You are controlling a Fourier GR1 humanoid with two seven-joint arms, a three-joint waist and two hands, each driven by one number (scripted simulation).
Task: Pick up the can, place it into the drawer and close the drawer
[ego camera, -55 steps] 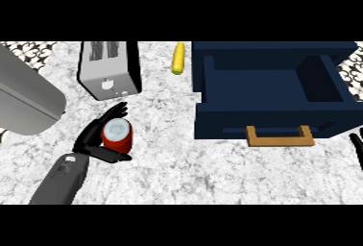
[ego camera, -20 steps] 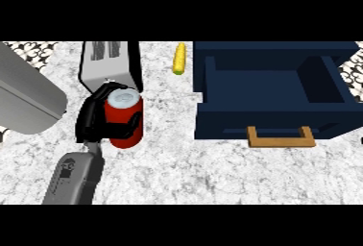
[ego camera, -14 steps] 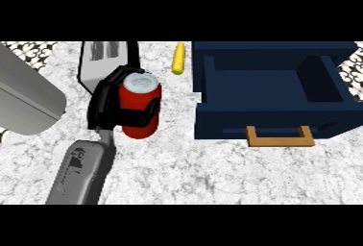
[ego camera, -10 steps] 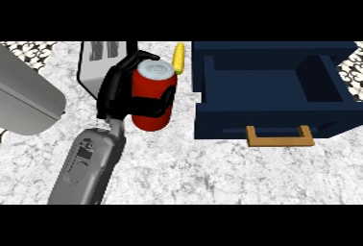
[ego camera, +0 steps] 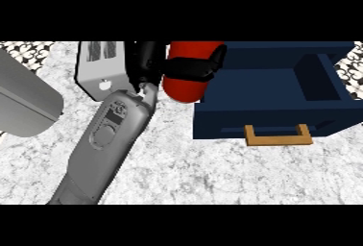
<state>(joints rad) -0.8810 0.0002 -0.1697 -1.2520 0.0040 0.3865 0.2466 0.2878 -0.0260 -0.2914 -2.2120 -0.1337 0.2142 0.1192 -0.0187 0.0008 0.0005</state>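
Above the surface's far edge, the left hand [ego camera: 152, 60] holds the can [ego camera: 190, 72], fingers [ego camera: 190, 68] curled round it. The drawer [ego camera: 276, 103] lies open just right of the can, so the carry goes rightward.

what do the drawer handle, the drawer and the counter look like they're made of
Drawer handle: looks like wood, a flat matte tan with no shine. Drawer: painted wood or board, uniform matte navy. Counter: stone, likely marble or granite, white with grey speckled veining.

Speckled stone-like bench [ego camera: 234, 173]; glossy red can [ego camera: 186, 86]; matt navy drawer [ego camera: 273, 113] with a wood-toned handle [ego camera: 279, 135]; smooth, brushed-metal-looking toaster [ego camera: 99, 72].
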